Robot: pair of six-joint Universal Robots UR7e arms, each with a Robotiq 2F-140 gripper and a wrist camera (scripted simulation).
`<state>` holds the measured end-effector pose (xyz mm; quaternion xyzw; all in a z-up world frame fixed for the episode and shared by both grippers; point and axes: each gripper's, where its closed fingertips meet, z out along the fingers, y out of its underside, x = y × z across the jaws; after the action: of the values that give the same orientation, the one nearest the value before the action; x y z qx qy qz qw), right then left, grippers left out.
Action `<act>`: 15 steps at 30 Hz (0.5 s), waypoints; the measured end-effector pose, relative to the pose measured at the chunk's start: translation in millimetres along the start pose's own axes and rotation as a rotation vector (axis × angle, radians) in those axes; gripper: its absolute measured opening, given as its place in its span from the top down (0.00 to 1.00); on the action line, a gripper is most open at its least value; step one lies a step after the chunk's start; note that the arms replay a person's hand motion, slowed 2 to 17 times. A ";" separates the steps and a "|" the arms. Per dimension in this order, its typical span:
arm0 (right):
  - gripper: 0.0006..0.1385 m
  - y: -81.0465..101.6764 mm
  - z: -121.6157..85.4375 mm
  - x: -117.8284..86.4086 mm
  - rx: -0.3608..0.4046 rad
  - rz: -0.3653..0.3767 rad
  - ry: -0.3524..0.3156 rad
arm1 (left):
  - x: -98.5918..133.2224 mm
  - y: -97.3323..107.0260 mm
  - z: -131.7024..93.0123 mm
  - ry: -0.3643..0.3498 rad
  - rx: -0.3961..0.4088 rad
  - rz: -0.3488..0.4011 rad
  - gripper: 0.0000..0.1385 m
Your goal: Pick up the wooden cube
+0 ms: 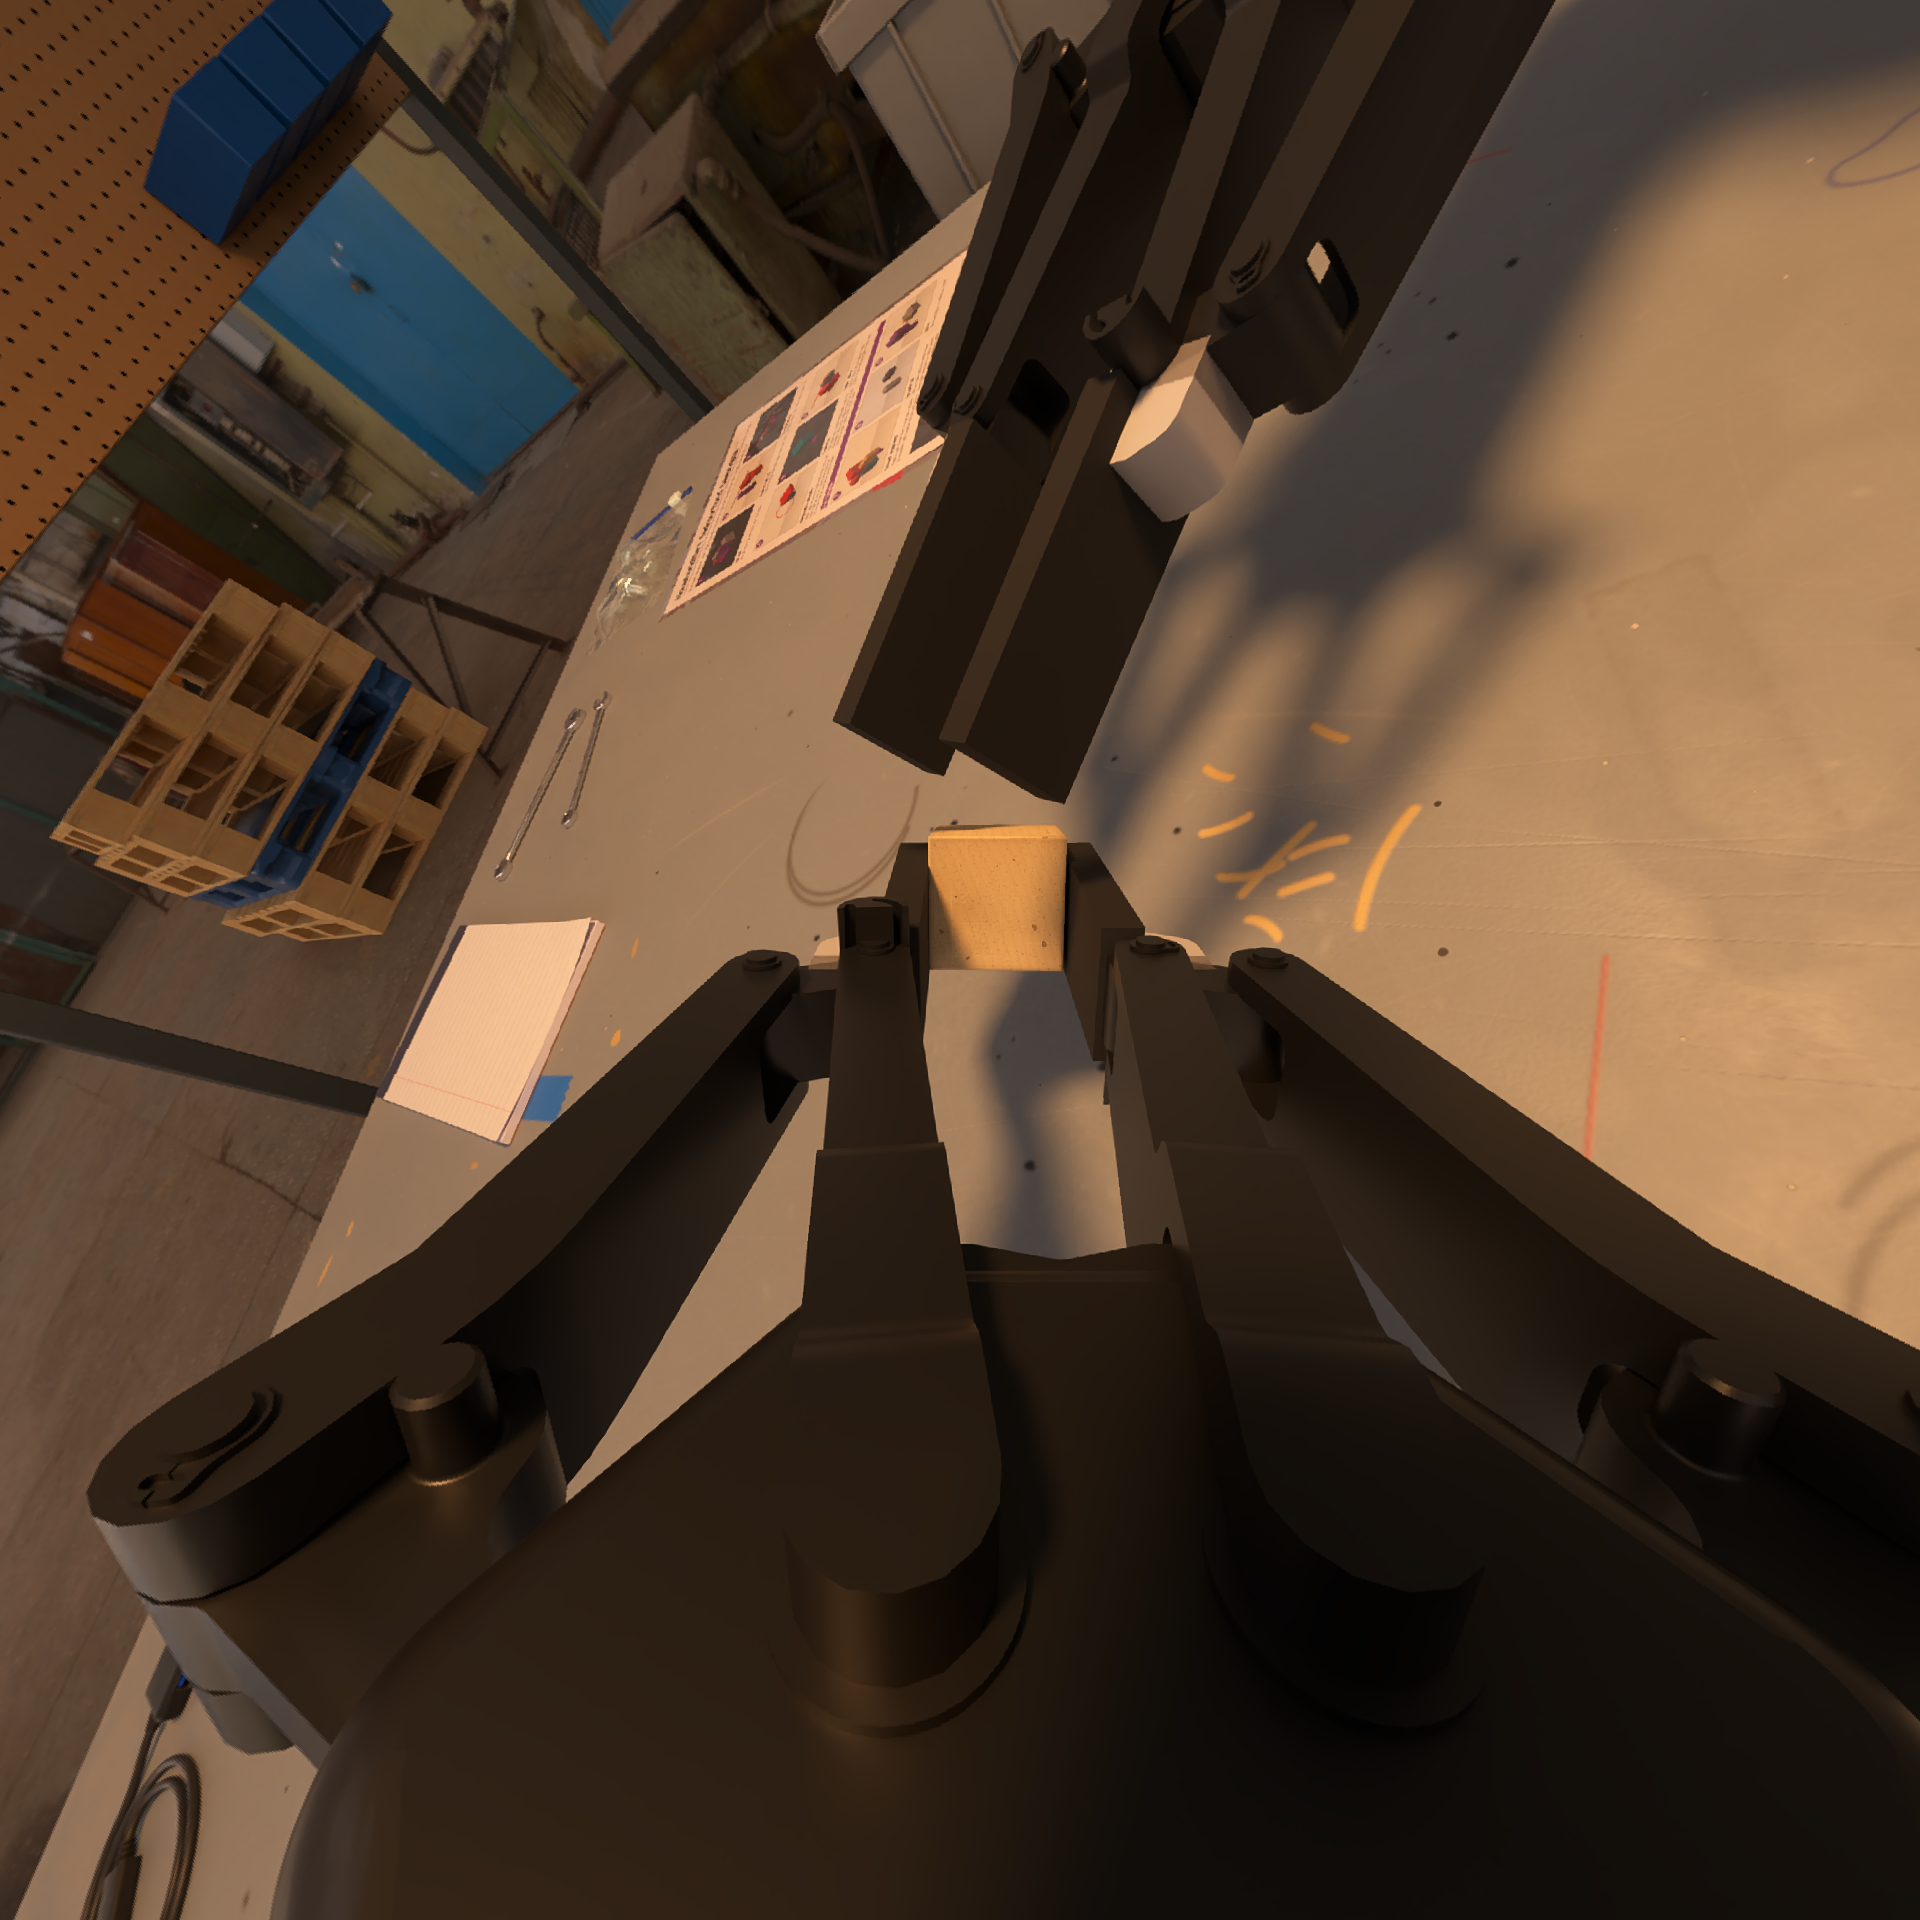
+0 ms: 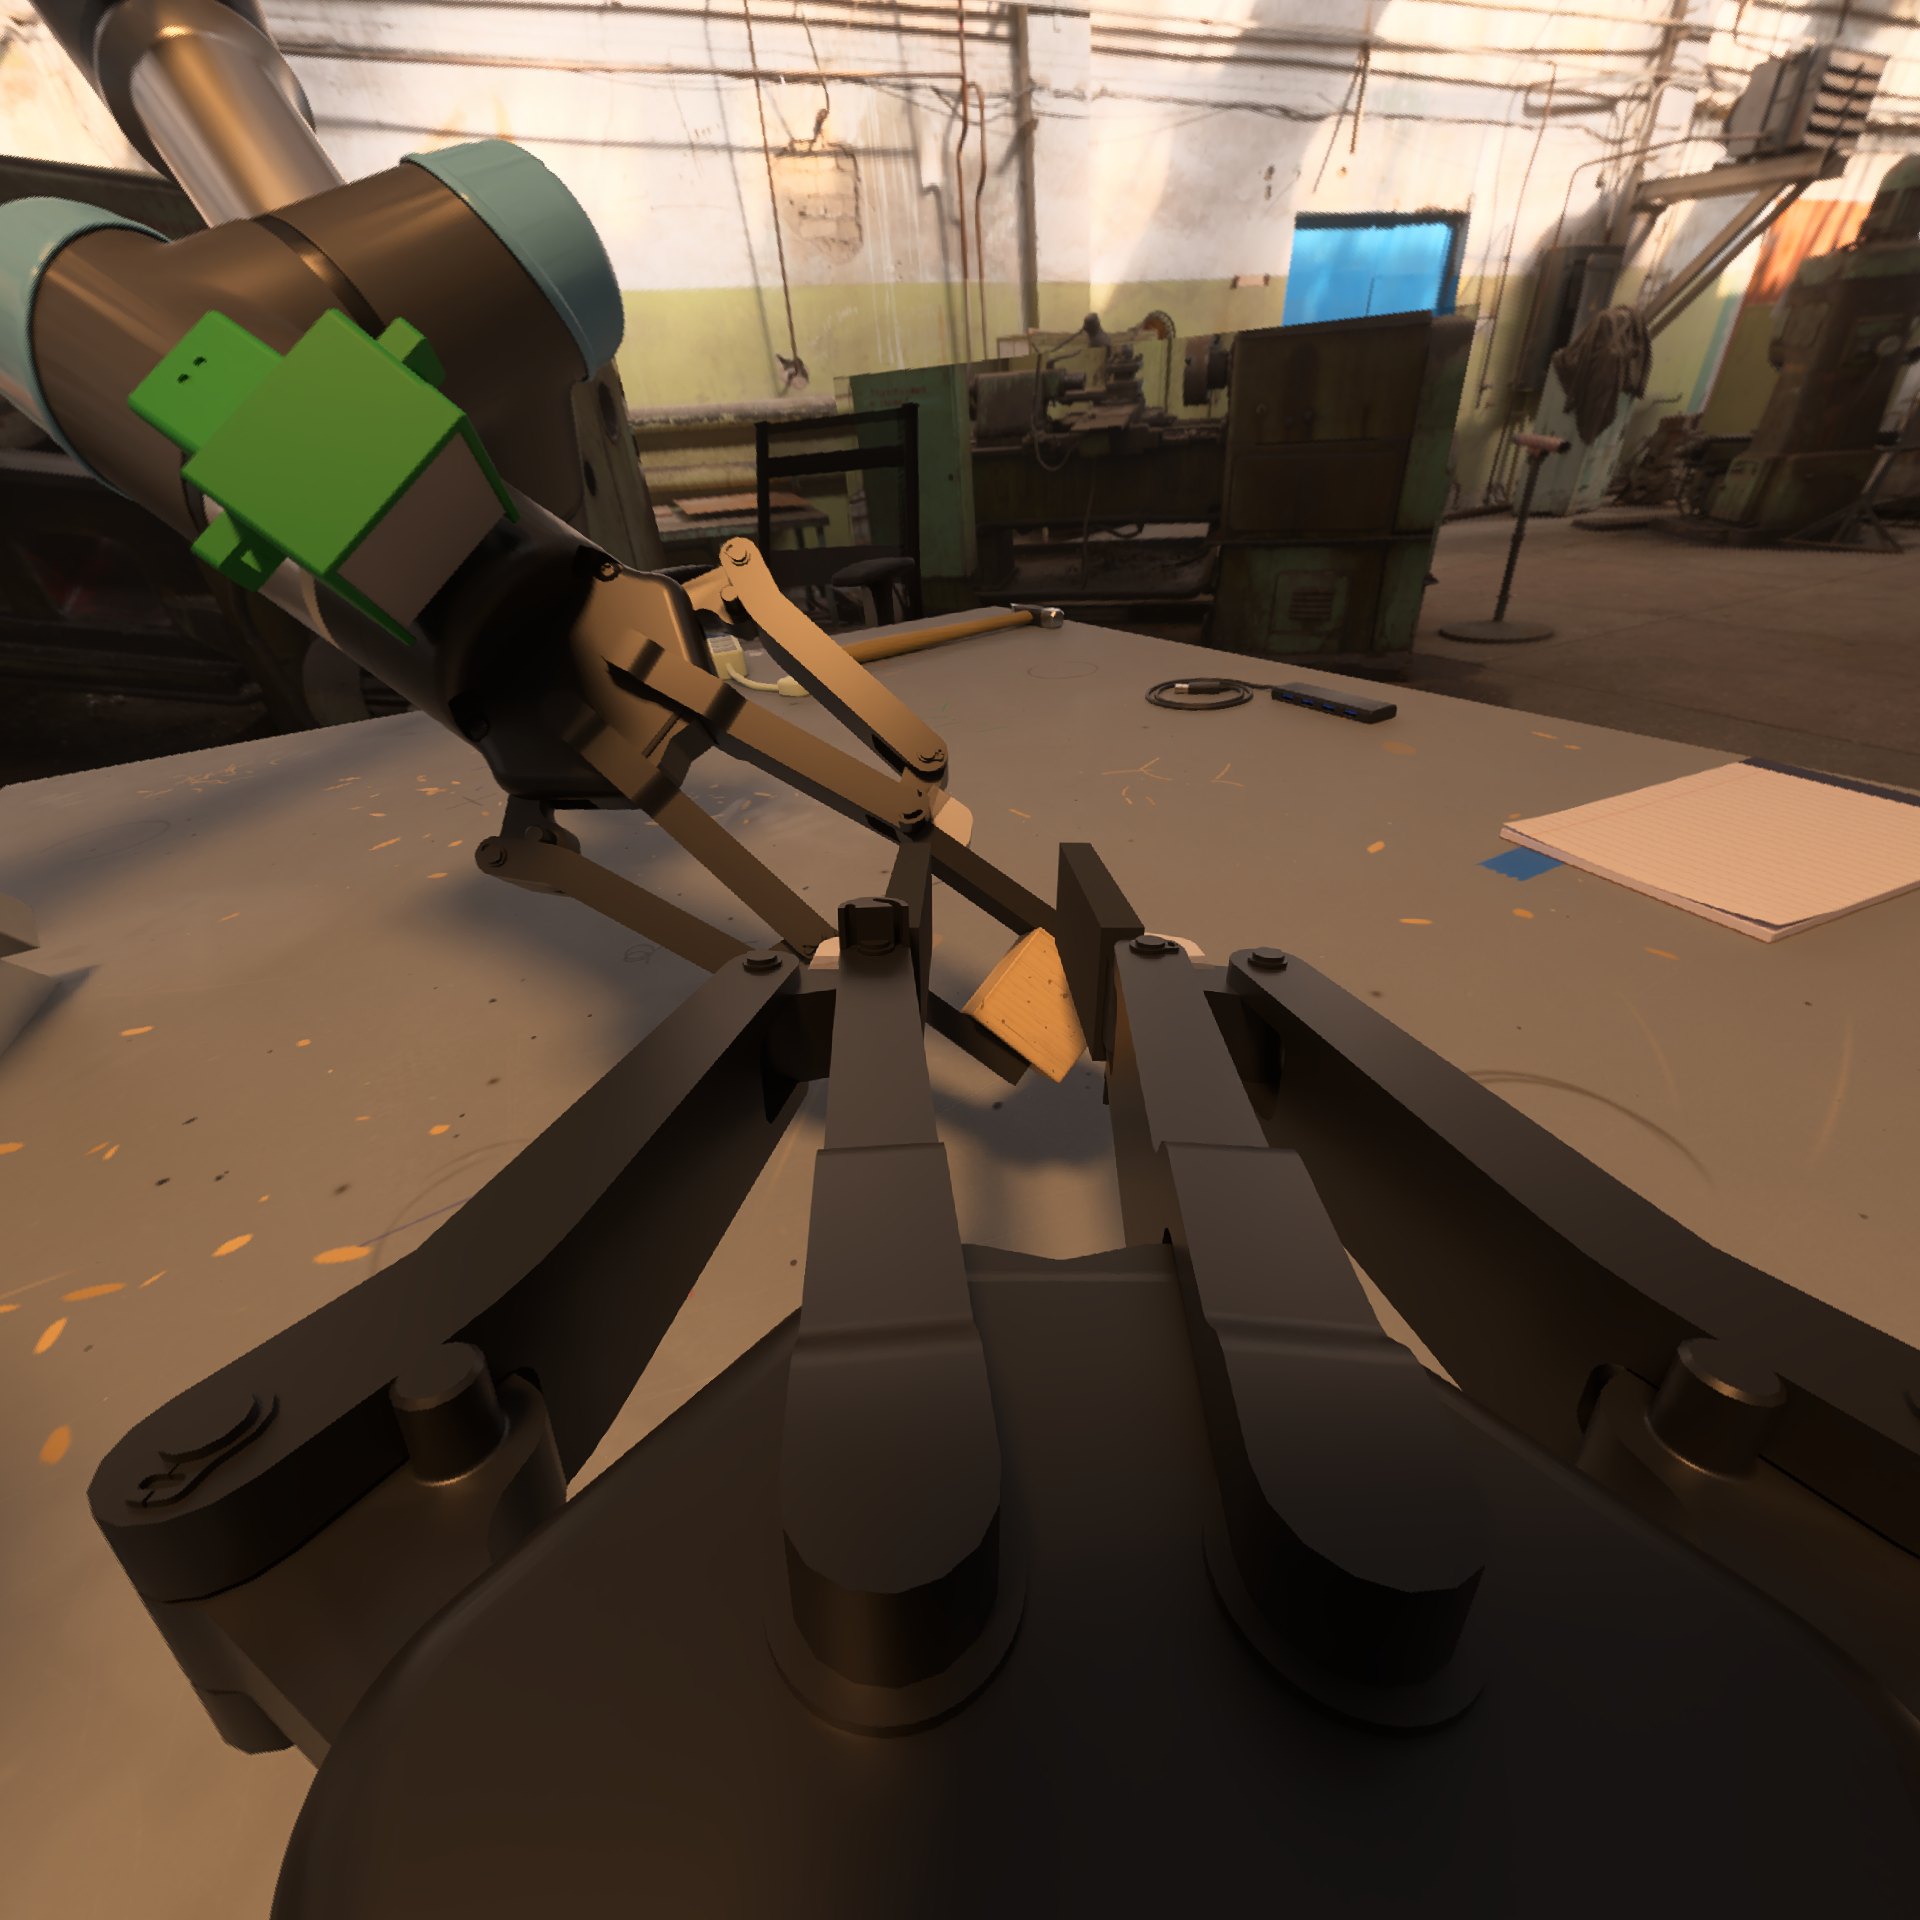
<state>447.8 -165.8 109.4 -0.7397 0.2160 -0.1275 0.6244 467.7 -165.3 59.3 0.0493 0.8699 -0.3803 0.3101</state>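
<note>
The wooden cube (image 1: 997, 899) is pale and small. My left gripper (image 1: 995, 868) is shut on it, one dark pad on each side, holding it above the grey table (image 1: 1507, 675). In the right wrist view the cube (image 2: 1023, 1003) hangs tilted at the left gripper's (image 2: 1034, 992) tips, with its shadow on the table below. My right gripper (image 2: 992, 883) has its fingers about a cube's width apart and holds nothing. Its tips point at the cube from close by. In the left wrist view the right gripper (image 1: 951, 753) hangs just above the cube, apart from it.
A white notepad (image 1: 499, 1023) lies near the table's edge, also in the right wrist view (image 2: 1714, 847). Two wrenches (image 1: 556, 779), a bag of small parts (image 1: 639, 571) and a printed sheet (image 1: 821, 447) lie along that edge. A hammer (image 2: 935, 632) and a hub with cable (image 2: 1335, 703) lie at the far side.
</note>
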 end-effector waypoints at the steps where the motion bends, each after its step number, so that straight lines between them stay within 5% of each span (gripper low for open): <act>1: 0.77 0.8 0.3 0.9 -0.005 0.003 0.004 | -0.2 -0.1 0.1 -0.004 0.000 0.002 0.76; 15: 0.78 8.9 2.9 9.5 -0.045 0.038 0.037 | -6.0 0.6 1.2 -0.076 0.004 0.021 0.76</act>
<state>456.0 -169.0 99.4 -0.7469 0.2444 -0.1246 0.6057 473.3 -164.8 61.7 0.0445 0.8561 -0.3806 0.3467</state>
